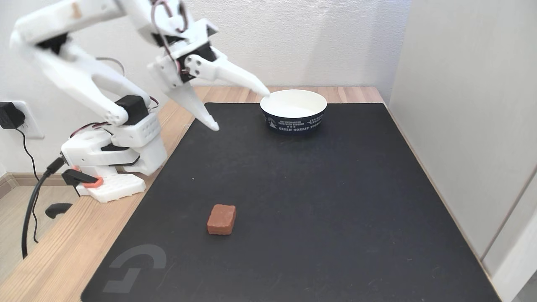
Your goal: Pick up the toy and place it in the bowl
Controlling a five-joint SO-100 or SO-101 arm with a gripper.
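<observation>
The gripper hangs in the air with its two white fingers spread wide apart and nothing between them, which suits an arm that has yet to take anything: one fingertip points toward the near rim of the bowl, the other slants down over the left edge of the black mat. In the fixed view the upper tip overlaps the bowl's rim, though whether it touches or only hangs in front of it cannot be told. The bowl, white inside and dark outside with printed lettering, sits upright at the far side of the mat and looks empty, ready to receive something dropped from above. The toy, a small reddish-brown block, lies flat on the mat well apart from both the gripper and the bowl, toward the near edge, with open mat all around it. That clear space should let the fingers come down on either side; the pick-up looks not yet begun.
</observation>
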